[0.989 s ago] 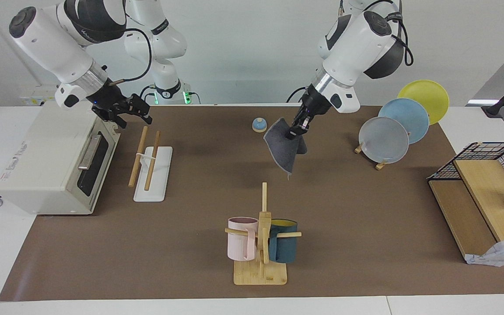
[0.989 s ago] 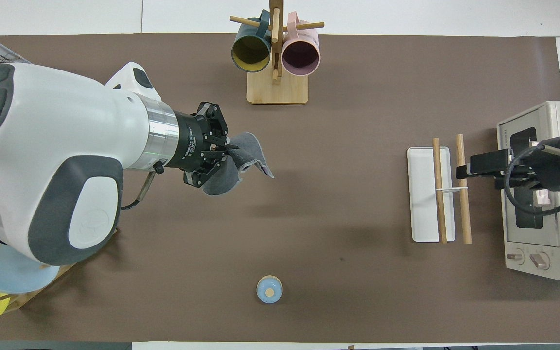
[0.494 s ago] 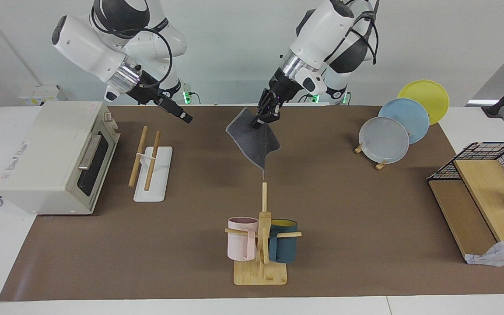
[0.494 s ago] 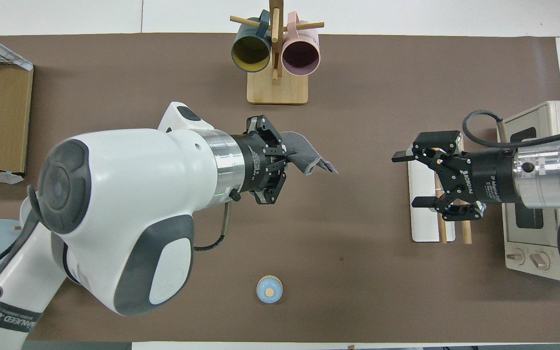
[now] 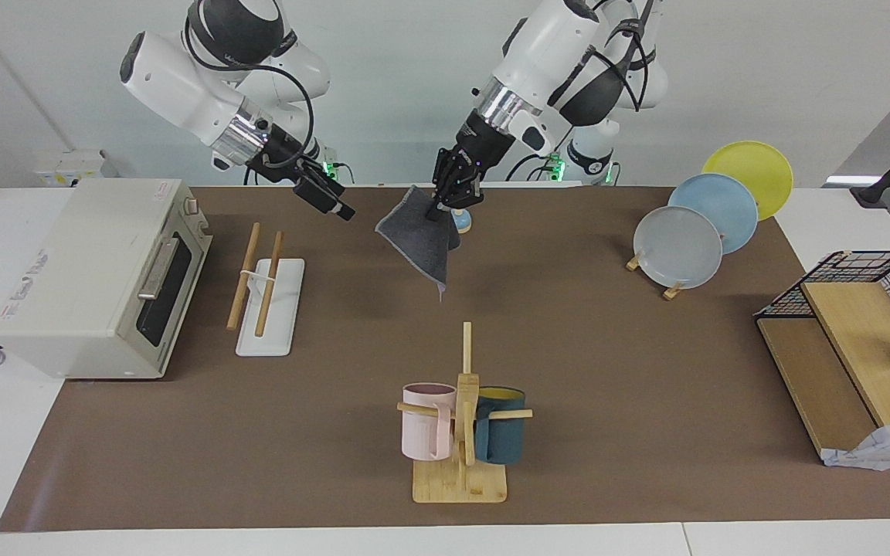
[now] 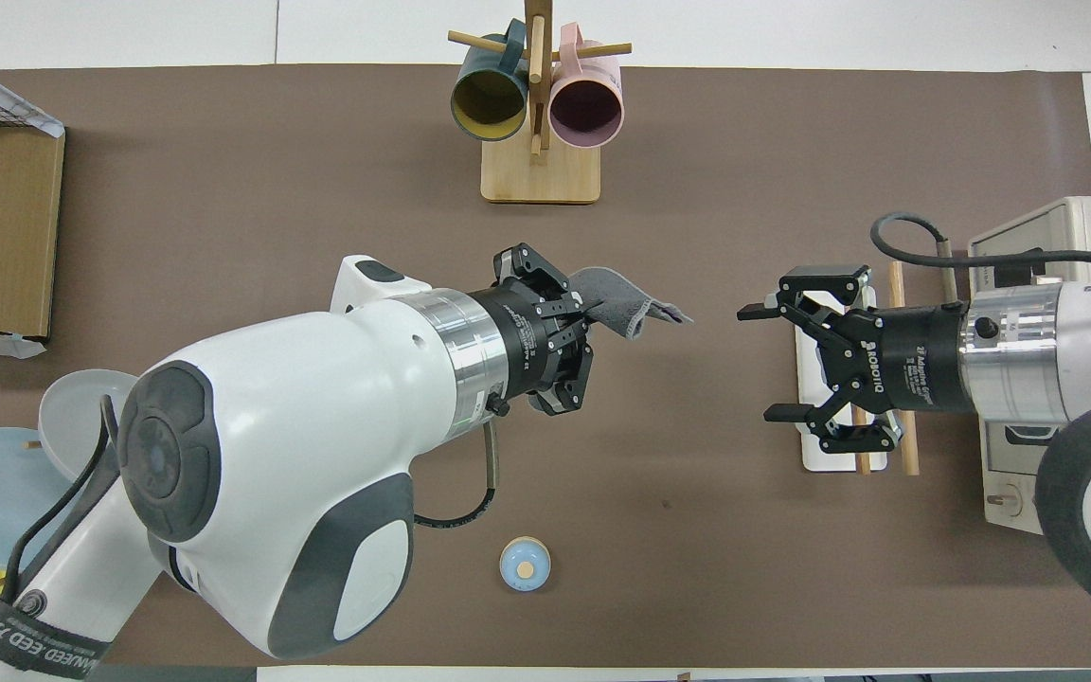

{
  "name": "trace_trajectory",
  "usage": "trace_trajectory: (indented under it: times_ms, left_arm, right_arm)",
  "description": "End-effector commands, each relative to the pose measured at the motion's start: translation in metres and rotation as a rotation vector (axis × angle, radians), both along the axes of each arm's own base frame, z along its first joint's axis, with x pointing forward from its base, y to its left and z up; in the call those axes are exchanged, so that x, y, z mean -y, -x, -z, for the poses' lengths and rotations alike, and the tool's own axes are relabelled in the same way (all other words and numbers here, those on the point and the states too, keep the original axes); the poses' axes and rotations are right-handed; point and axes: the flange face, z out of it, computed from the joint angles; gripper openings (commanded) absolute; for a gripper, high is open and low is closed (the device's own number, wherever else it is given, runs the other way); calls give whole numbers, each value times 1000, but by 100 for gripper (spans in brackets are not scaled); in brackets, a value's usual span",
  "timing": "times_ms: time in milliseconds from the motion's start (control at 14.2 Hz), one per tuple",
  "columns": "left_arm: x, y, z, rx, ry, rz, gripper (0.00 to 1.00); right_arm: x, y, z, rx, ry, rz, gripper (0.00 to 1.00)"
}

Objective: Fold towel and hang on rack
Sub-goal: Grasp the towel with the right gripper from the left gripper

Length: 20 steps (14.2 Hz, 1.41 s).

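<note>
Facing view: left gripper (image 5: 453,202) hangs over the mat's middle, fingertips pressed together, pinching the towel (image 5: 418,241) by a top corner.
Towel: dangles free below the left gripper, grey face showing, lowest point clear of the mat (image 5: 568,371).
Right gripper (image 6: 773,361): fingers spread wide, empty, over the rack (image 5: 263,286), pointing at the towel with a gap between.
Step in hand: probably a two-handed carry or handover toward the rack.
Doing it well: bring the spread fingers around a free upper edge beside the left gripper before closing; keep the cloth taut and level.
Risk: the loose tail swings, bunches, or snags a rod.
</note>
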Motion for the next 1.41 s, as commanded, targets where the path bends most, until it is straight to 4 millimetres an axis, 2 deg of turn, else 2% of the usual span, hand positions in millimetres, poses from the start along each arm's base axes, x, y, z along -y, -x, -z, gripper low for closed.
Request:
trace_trajectory:
  times_ms: [0,212,353,565,706,848,918,989,1059,1130,1201,1342]
  left_arm:
    - [-5,14,3,-3,20,-49,0]
    - [-1,18,3,-16,31,-65,0]
    - [-1,18,2,-13,36,-72,0]
    - [-2,17,4,-7,40,-78,0]
    - [-2,17,4,-8,40,-79,0]
    - [-2,17,4,-12,44,-87,0]
    - [-2,17,3,-16,47,-93,0]
    - [-2,17,3,-16,48,-95,0]
    - [-2,17,3,-16,48,-95,0]
    - [-2,17,3,-16,48,-95,0]
    - [-2,16,3,-15,48,-97,0]
    - [-2,16,3,-16,48,-98,0]
  right_arm:
    - [-14,2,-2,19,-16,49,100]
    - [-19,-2,1,2,-29,82,100]
    - [-40,-9,1,4,-46,98,100]
    - [-49,-32,7,-11,-68,112,100]
    - [-52,-43,4,-20,-73,147,100]
    - [-79,-45,-1,-15,-78,164,100]
    - [-84,-45,0,-4,-76,166,100]
    - [-86,-47,5,-6,-72,165,77]
    - [-87,-48,3,-5,-77,167,50]
    - [-89,-47,1,-7,-95,169,28]
    - [-88,-47,2,6,-95,154,0]
    - [-87,-47,2,23,-94,128,0]
